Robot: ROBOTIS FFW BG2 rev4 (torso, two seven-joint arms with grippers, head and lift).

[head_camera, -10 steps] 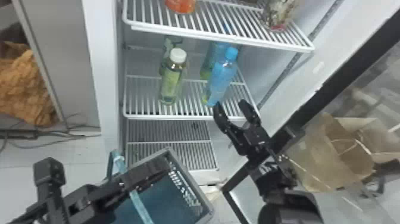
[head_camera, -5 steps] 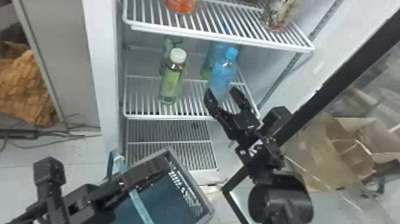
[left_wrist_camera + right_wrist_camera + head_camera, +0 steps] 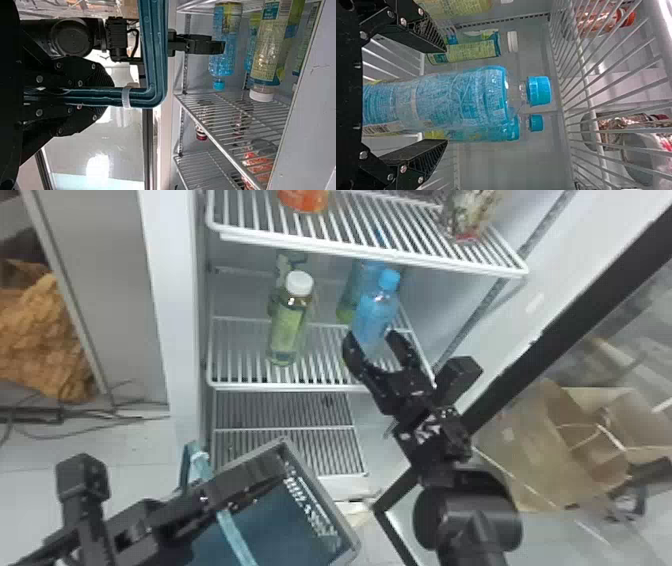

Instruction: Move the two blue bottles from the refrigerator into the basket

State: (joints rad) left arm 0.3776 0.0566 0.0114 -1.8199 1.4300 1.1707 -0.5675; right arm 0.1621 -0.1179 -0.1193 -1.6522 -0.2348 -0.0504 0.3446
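Observation:
My right gripper (image 3: 377, 342) stands open at the front blue bottle (image 3: 374, 315), one finger on each side of its lower part. In the right wrist view that bottle (image 3: 455, 99) lies between the spread fingers of my right gripper (image 3: 441, 96), with gaps beside it. The second blue bottle (image 3: 490, 133) stands behind it on the same shelf. At lower left, my left gripper (image 3: 280, 462) reaches over the basket (image 3: 320, 470); in the left wrist view, my left gripper (image 3: 109, 97) is shut on the basket's teal handle (image 3: 154, 51).
A green-labelled bottle with a white cap (image 3: 290, 322) stands left of the blue ones, another behind it. The upper shelf (image 3: 365, 235) overhangs them. The refrigerator's left wall (image 3: 172, 300) and the dark-edged door (image 3: 565, 335) flank the opening.
My right gripper has moved left and forward, bringing its fingers around the front blue bottle's lower part. The left arm and the basket have kept still.

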